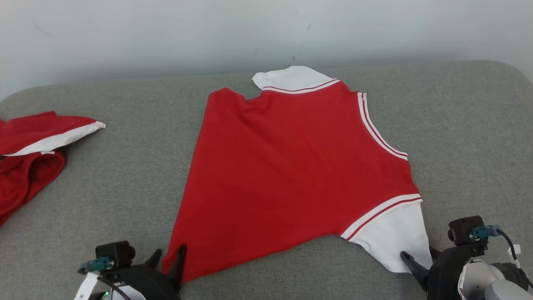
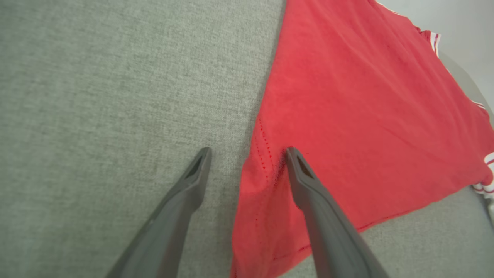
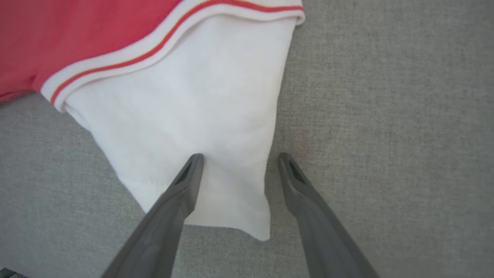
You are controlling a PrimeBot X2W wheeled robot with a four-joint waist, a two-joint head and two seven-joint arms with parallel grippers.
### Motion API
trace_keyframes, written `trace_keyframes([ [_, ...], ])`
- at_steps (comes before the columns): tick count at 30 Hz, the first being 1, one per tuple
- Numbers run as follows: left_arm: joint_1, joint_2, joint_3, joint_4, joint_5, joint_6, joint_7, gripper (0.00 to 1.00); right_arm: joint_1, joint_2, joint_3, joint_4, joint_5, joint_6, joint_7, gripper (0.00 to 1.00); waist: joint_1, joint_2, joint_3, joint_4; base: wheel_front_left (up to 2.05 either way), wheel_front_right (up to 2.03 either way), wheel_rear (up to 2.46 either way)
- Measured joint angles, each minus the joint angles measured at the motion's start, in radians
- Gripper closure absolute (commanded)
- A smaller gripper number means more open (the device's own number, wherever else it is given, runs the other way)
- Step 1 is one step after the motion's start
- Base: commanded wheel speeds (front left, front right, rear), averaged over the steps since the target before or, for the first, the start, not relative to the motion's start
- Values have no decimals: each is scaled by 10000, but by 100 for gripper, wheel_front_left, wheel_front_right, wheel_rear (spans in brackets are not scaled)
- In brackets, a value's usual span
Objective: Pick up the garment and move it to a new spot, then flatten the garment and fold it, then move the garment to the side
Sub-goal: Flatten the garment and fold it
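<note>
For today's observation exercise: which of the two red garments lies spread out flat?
The red shirt with white sleeves at centre; the other red garment lies crumpled at far left.

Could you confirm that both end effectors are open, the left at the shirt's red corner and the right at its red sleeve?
Not quite: the right wrist view shows the sleeve at the right end effector is white, not red. Both are open, the left end effector at the red corner.

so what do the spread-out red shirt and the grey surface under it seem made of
Red shirt: soft matte knit, probably cotton jersey; it lies limp with shallow creases and a stitched hem. Grey surface: seemingly matte woven upholstery; fine heathered weave shows.
</note>
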Motion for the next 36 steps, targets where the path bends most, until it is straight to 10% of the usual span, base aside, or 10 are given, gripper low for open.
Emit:
trace_keyframes([
  [22, 654, -151, -65, 163, -219, 12, 1929, 18, -728, 621, 1281, 2057, -514, 174, 1306, 0, -2, -2, -975, 291, 0, 0, 0],
  [25, 586, -163, -40, 288, -221, 35, 1950, 100, -856, 642, 1333, 2215, -573, 194, 1304, 100, -2, -1, -942, 294, 0, 0, 0],
  [36, 499, 196, 213, -385, 209, 73, 1275, 100, -1338, 773, 58, 2284, 428, 629, 579, 100, 2, 3, -933, 163, 0, 0, 0],
])
